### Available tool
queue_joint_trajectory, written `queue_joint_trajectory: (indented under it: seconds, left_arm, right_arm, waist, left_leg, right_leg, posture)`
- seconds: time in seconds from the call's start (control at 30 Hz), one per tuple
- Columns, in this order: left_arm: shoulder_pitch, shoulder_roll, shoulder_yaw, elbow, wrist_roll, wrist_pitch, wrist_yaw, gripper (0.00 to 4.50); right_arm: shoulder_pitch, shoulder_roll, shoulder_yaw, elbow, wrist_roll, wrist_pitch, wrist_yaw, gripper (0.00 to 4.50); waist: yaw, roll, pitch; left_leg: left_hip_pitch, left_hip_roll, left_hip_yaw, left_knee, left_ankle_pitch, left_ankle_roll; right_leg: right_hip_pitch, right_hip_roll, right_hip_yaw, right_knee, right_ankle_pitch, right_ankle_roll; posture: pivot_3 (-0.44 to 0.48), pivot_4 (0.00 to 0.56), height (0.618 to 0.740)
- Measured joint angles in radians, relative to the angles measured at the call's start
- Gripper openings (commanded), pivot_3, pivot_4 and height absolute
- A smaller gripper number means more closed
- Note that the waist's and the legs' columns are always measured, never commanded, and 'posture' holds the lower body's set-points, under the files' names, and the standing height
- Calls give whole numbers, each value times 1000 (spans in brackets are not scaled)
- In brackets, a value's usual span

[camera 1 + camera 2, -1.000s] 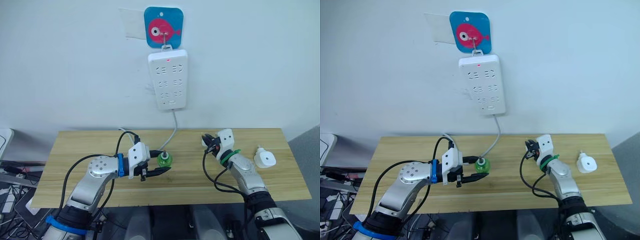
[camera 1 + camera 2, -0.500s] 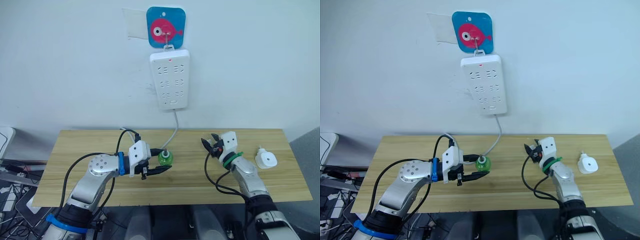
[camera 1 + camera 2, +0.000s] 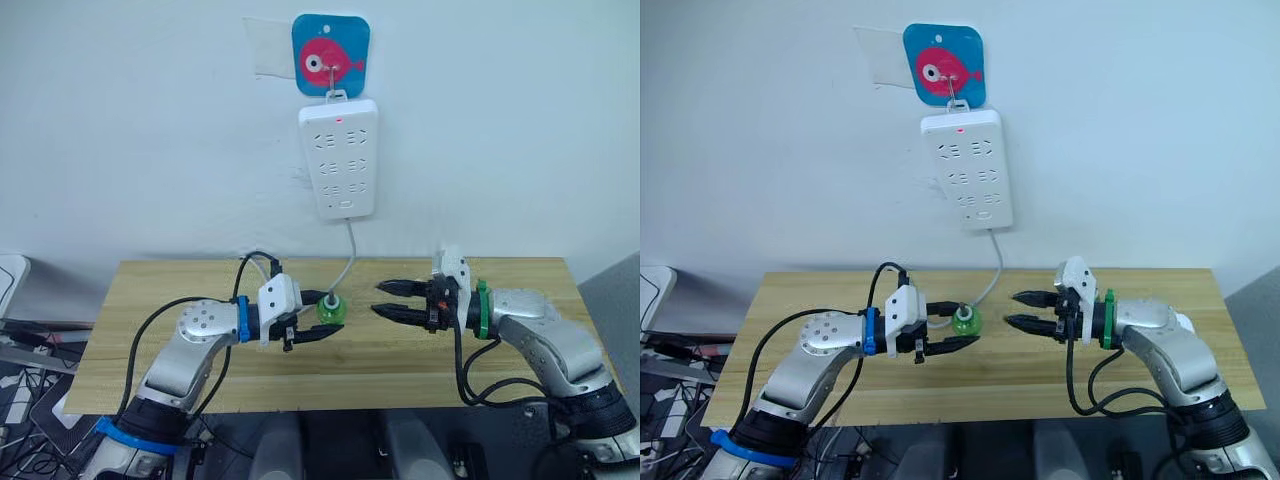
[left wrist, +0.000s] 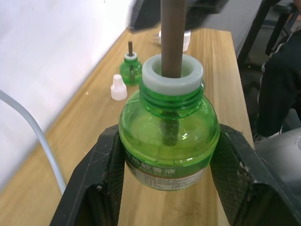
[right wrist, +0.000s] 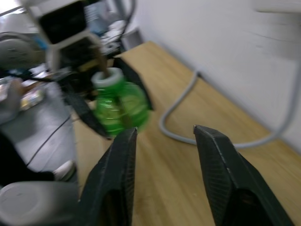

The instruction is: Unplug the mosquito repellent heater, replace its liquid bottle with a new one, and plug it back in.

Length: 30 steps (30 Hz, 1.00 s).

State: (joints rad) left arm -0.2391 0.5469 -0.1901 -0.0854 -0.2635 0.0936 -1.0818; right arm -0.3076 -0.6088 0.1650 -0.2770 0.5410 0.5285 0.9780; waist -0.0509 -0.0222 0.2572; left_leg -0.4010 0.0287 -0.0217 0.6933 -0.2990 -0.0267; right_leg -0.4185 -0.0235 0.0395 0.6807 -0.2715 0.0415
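Note:
A green liquid bottle (image 3: 330,312) with a white neck and a brown wick is held upright above the wooden table (image 3: 150,300), left of centre. My left gripper (image 3: 336,319) is shut on it, one black finger (image 4: 106,165) on each side. My right gripper (image 3: 377,298) is open a short way to the bottle's right, pointing at it with nothing between its fingers (image 5: 117,174). In the left wrist view, a second green bottle (image 4: 130,66) and a small white cap (image 4: 117,88) stand farther along the table. The white mosquito repellent heater (image 4: 186,41) shows partly behind the wick.
A white power strip (image 3: 339,158) hangs on the wall from a blue fish hook (image 3: 331,55). Its grey cable (image 3: 347,262) drops to the table just behind the held bottle. The table's front edge runs close below both arms.
My right arm has swung left and risen. Its gripper now points at the bottle from the right. My left gripper still holds the bottle in the same place.

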Motion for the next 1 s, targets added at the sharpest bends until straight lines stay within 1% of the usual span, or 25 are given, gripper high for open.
queue_joint_trajectory:
  seconds: [0.13, 0.3, 0.53, 0.67, 0.9, 1.0]
  left_arm:
    - [-7, 0, -1, 5, 0, -3, -9, 2199]
    - [-8, -2, -2, 2, 0, -4, -19, 2199]
    - [-8, -2, -2, -1, 0, -4, -20, 2199]
    - [-11, -7, -3, -1, 0, -4, -20, 2199]
    - [-30, -25, -18, -1, 1, -3, -20, 2199]
    - [-29, -24, -18, -1, 1, 3, -20, 2199]
  right_arm:
    - [-21, 25, 18, -1, -2, 14, 21, 2142]
    - [-38, 84, 41, 6, -6, 18, 22, 2142]
    - [-62, 133, 64, 31, -17, 11, 23, 2142]
    - [-66, 173, 94, 39, -48, 4, 17, 2142]
    - [-92, 235, 108, 87, -97, -43, -8, 2142]
    - [-92, 239, 111, 88, -101, -51, -12, 1521]
  waist:
    - [0, 0, 0]
    - [1, 0, 0]
    - [2, 0, 0]
    - [2, 0, 0]
    - [2, 0, 0]
    - [2, 0, 0]
  left_leg:
    - [0, 0, 0, 0, 0, 0]
    - [0, 1, 0, 0, 0, 0]
    - [0, 1, 0, 0, 0, 0]
    - [0, 1, 0, 0, 0, 0]
    - [0, 1, 0, 1, 0, 0]
    - [0, 1, 0, 1, 0, 0]
  right_leg:
    - [0, 1, 0, 0, 0, 0]
    - [0, 0, 0, 0, 0, 0]
    - [0, 0, 0, 1, 0, 0]
    - [-1, 0, 0, 1, 0, 0]
    - [-1, 0, 0, 1, 0, 0]
    - [-1, 0, 0, 1, 0, 0]
  posture:
    - [-49, 225, 740]
    - [-43, 223, 740]
    - [-41, 220, 740]
    - [-40, 220, 740]
    - [-34, 222, 740]
    - [-31, 223, 740]
